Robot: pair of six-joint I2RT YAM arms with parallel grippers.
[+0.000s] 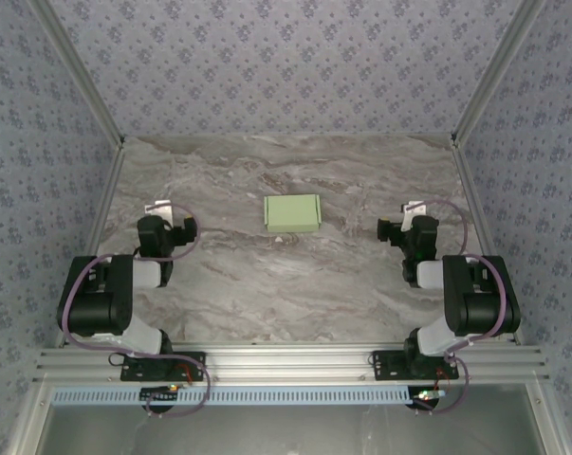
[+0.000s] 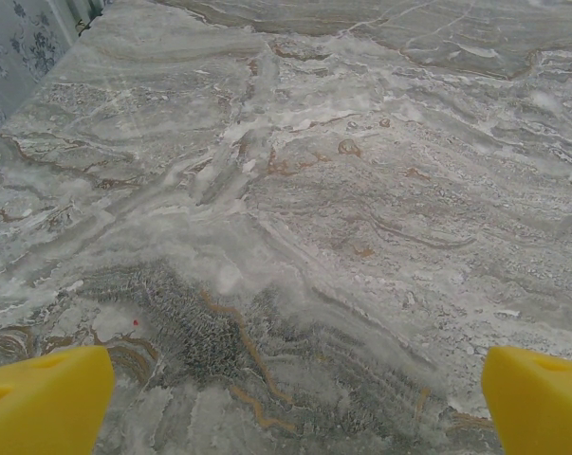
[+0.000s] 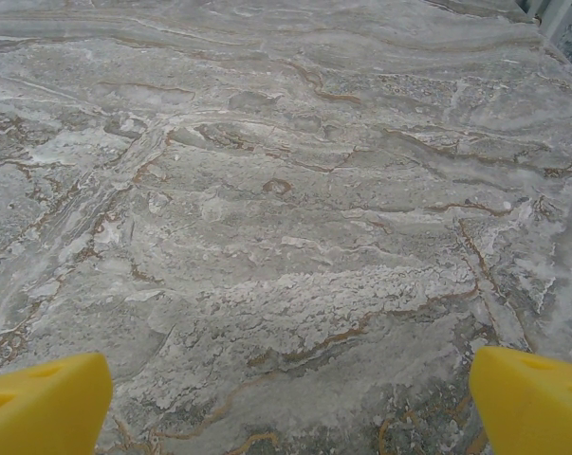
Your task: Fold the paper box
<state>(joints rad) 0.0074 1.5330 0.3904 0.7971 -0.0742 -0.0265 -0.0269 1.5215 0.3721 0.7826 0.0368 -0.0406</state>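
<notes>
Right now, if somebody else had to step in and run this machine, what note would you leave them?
Left gripper: open, holding nothing, over bare table on the left side.
Right gripper: open, holding nothing, over bare table on the right side.
Paper box: lies mid-table between the two arms, and neither gripper touches it.
Done: from above it looks like a compact pale-green rectangle with no flaps sticking out. Whether every tab is tucked is too small to tell.
Left: probably just check the closure up close, and finish folding if anything is loose.
</notes>
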